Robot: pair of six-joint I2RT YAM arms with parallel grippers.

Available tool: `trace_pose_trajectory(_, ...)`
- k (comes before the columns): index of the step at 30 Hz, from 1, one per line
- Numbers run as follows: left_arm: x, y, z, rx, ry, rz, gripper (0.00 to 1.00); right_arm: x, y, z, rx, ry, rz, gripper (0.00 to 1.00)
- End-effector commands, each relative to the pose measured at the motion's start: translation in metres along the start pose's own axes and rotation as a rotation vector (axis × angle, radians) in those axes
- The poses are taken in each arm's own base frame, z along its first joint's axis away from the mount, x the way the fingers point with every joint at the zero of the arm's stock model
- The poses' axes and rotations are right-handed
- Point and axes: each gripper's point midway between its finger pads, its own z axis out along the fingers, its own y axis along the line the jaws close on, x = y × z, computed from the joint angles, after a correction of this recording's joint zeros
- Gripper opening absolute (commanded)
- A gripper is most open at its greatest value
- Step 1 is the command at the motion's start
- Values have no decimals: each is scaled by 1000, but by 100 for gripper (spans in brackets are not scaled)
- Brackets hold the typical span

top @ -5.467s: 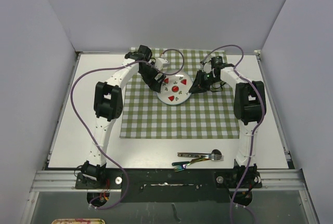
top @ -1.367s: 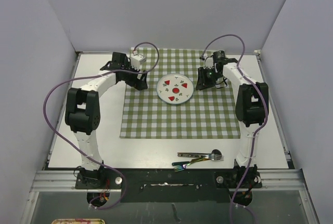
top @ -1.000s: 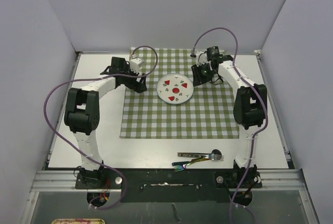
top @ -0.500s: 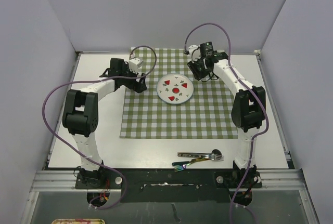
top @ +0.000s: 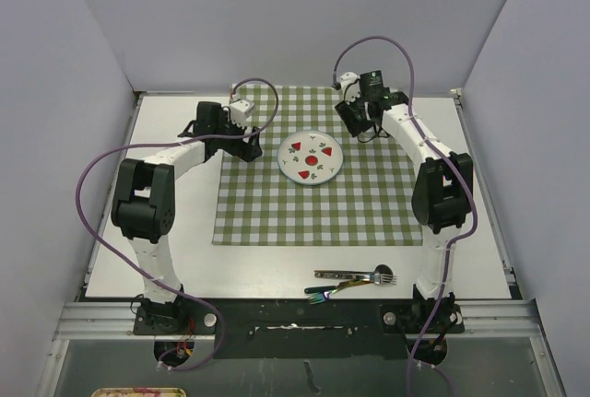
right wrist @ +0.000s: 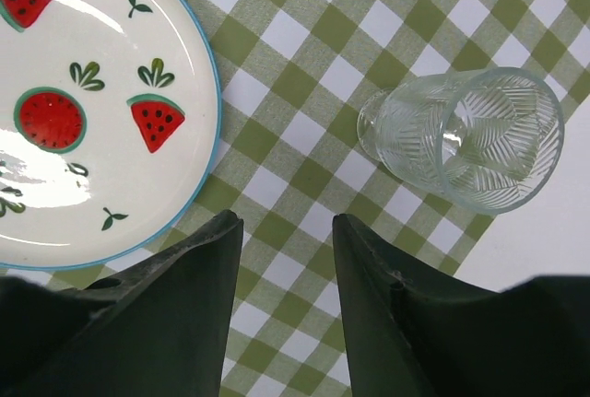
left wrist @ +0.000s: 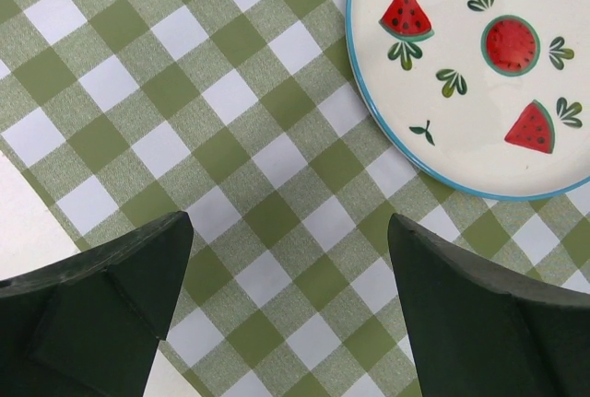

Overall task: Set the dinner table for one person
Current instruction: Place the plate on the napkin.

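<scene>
White counter (top: 267, 263) beneath both arms, under a checked cloth (top: 313, 213) at its far middle. Watermelon plate (top: 311, 157) on the cloth. Left jaws wide apart, empty, over the cloth's left edge (bare counter just beside). Right jaws partly parted, empty, over cloth between plate and glass (right wrist: 466, 139).

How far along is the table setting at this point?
Done: the checked cloth is spread on the dinner table, with the plate on it and the glass beside the plate on the cloth.
In hand: nothing. The left gripper and right gripper both hang open over the cloth, empty.
Left: the cutlery lies on bare table near the arm bases, not yet beside the plate.
</scene>
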Motion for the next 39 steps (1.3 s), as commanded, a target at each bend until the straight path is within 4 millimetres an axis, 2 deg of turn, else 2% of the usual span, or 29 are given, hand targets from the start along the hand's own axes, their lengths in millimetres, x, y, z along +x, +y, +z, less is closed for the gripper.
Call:
trace_pose_trajectory(1,-42,-4,-8,-17,-119,58,87,-40,-4,-29,-54,-143,60,45)
trace_pose_trajectory(7,-43,2,-6,-50,-129,72,87,-22,17,-10,-129,-84,84,44)
trace_pose_trajectory(15,-44,3,-5,-55,-131,82,87,-15,35,1,-188,-58,71,44)
trace_pose_trajectory(26,-28,3,8,-31,-81,56,87,3,54,16,-226,29,57,42)
trace_pose_trajectory(39,-13,-4,10,-14,7,72,87,16,60,33,-224,86,53,42)
